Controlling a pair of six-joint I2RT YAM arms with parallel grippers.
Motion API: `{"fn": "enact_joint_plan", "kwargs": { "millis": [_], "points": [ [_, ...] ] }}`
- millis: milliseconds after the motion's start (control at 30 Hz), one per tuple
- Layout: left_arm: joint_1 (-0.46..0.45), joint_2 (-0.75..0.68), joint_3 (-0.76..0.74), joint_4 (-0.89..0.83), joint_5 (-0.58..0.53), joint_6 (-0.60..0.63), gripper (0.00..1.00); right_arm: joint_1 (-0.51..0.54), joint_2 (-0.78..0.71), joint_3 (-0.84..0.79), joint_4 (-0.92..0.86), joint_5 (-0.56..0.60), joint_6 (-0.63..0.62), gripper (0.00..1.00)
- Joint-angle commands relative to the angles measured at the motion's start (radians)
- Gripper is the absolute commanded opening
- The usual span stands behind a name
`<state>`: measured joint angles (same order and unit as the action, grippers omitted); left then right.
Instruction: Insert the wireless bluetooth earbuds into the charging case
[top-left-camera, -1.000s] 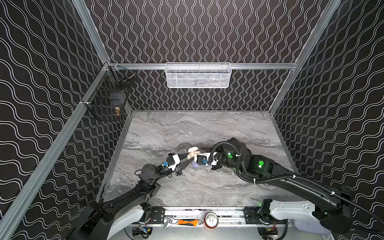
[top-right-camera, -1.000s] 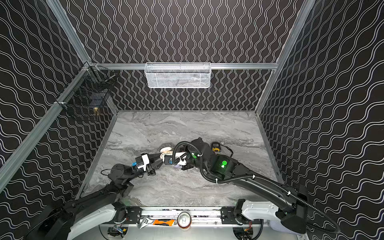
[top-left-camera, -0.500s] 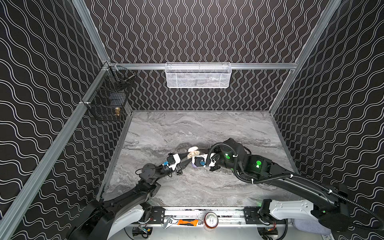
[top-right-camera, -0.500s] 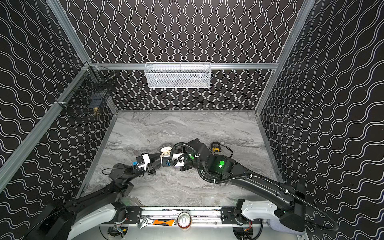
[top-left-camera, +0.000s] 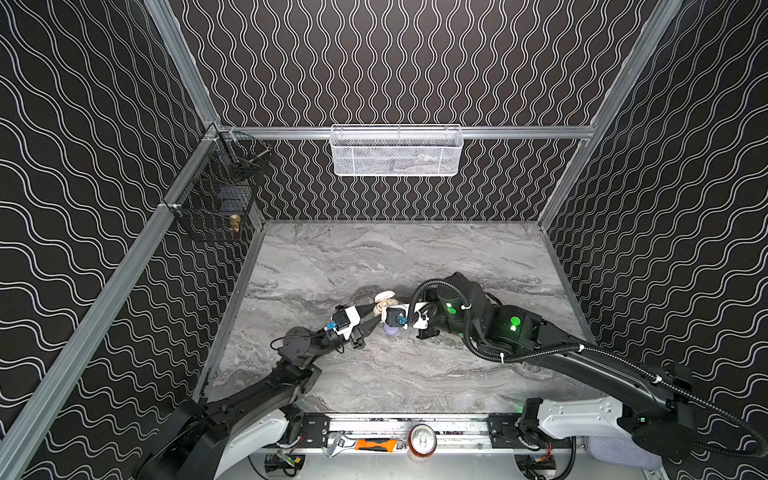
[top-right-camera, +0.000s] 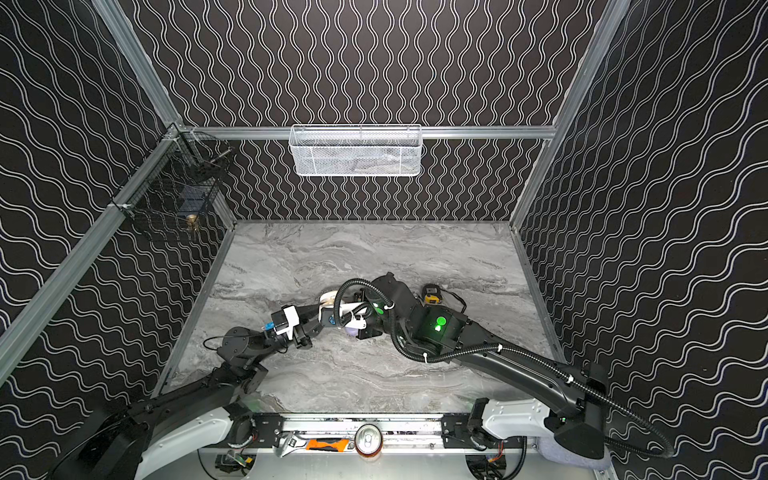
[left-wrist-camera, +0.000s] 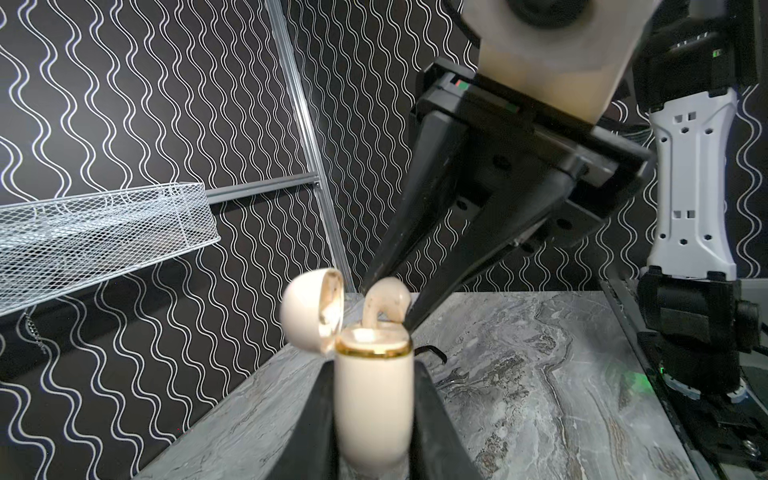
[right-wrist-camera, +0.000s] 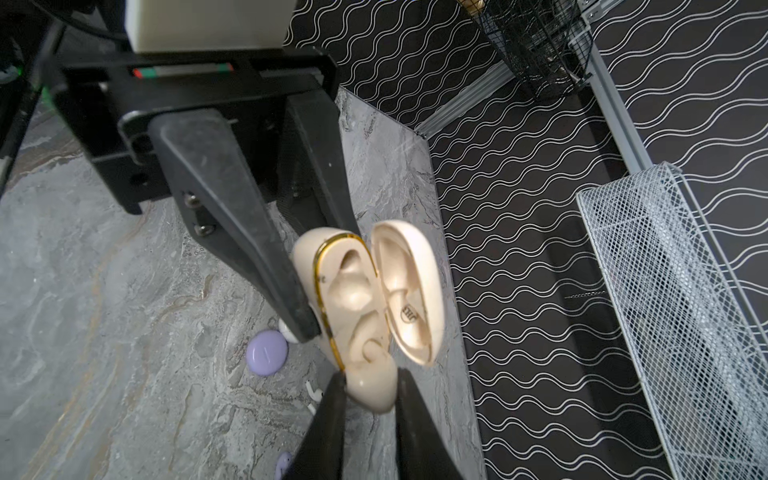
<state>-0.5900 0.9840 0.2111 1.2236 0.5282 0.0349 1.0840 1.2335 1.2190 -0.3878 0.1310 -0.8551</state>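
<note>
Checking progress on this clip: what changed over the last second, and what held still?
The right claw edged slightly leftward toward the open cream case, with the cream earbud held at its mouth. Nothing released. The left claw keeps gripping the case; the lilac piece on the table stayed put.

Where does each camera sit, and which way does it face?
Top views: high at the front, looking down toward the back wall; both arms over the table.
Left wrist: on the left arm, looking along the left gripper, shut on the cream case; right gripper opposite.
Right wrist: on the right arm, looking along the right gripper pinching the earbud; left gripper opposite.
Shared: both wrist views show case, earbud, both grippers.
</note>
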Motion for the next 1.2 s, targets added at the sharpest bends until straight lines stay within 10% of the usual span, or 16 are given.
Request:
{"fn": "enact_joint_plan", "kwargs": {
  "millis": [0,1167],
  "points": [
    [-0.001,-0.003,0.005,-0.002,0.041,0.017,0.00,0.004,0.017,0.047,0.042,-0.037,0.094,0.21],
    [0.000,0.035,-0.035,0.114,0.001,-0.028,0.00,0.004,-0.038,0.059,0.087,0.049,0.440,0.39]
  ]
}}
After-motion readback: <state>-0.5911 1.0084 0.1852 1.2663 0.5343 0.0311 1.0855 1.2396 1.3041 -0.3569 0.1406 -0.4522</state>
